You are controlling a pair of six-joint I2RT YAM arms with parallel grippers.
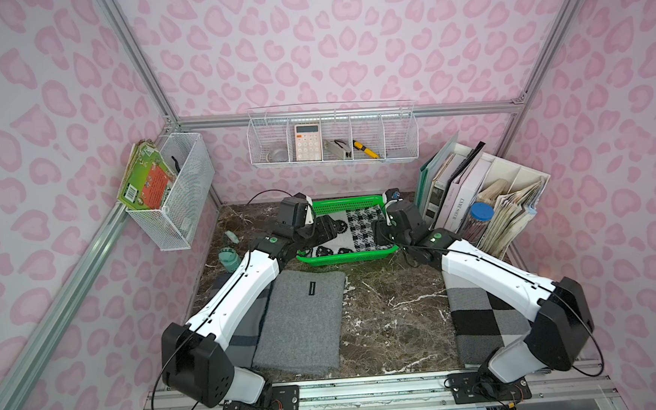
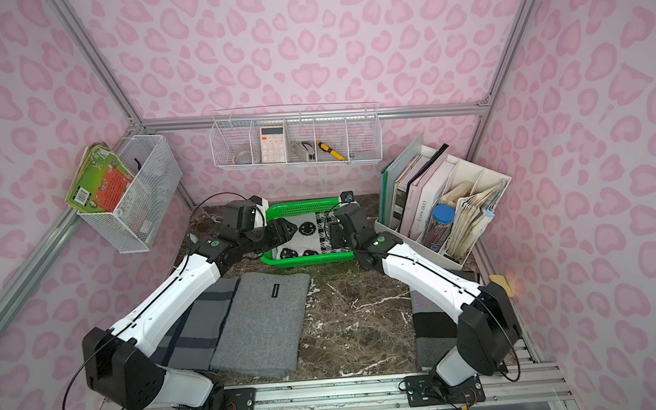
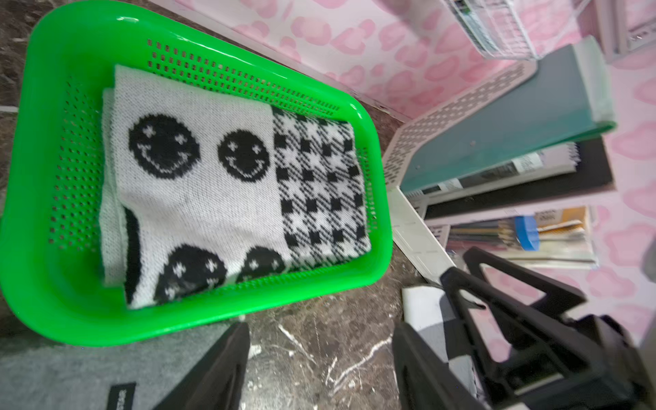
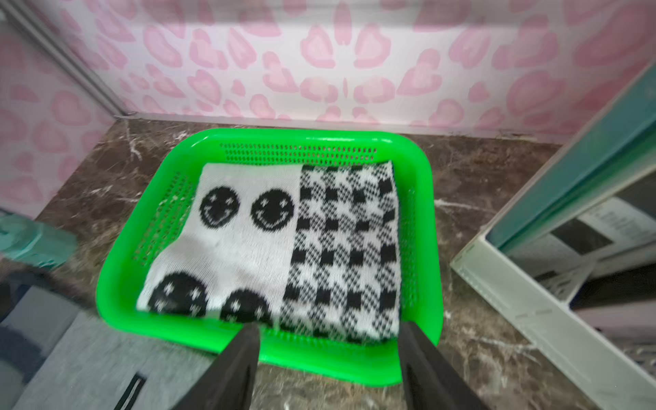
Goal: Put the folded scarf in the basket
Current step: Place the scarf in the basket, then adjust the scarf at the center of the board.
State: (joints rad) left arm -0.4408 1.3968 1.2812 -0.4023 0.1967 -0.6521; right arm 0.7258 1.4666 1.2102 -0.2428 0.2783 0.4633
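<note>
The folded scarf [image 1: 363, 227] [image 2: 308, 230], white knit with black smiley faces and a black check panel, lies flat inside the bright green basket [image 1: 345, 257] [image 2: 310, 259] at the back of the table. My left gripper [image 1: 330, 231] [image 2: 286, 232] hangs over the basket's left end, open and empty. My right gripper [image 1: 379, 232] [image 2: 334, 233] hangs over its right end, also open and empty. In the left wrist view the scarf [image 3: 213, 191] fills the basket [image 3: 35, 177], and the left gripper [image 3: 321, 330] frames bare table. In the right wrist view the right gripper [image 4: 329, 328] stands just above the near rim of the basket [image 4: 319, 136], clear of the scarf [image 4: 284, 248].
A grey folded cloth [image 1: 302, 324] lies front left, over a striped one under the left arm. A grey and black checked cloth [image 1: 482, 321] lies front right. A white file organiser [image 1: 473, 189] with books stands right of the basket. A teal object [image 1: 228, 259] lies left. Wire baskets [image 1: 334, 139] hang on the walls.
</note>
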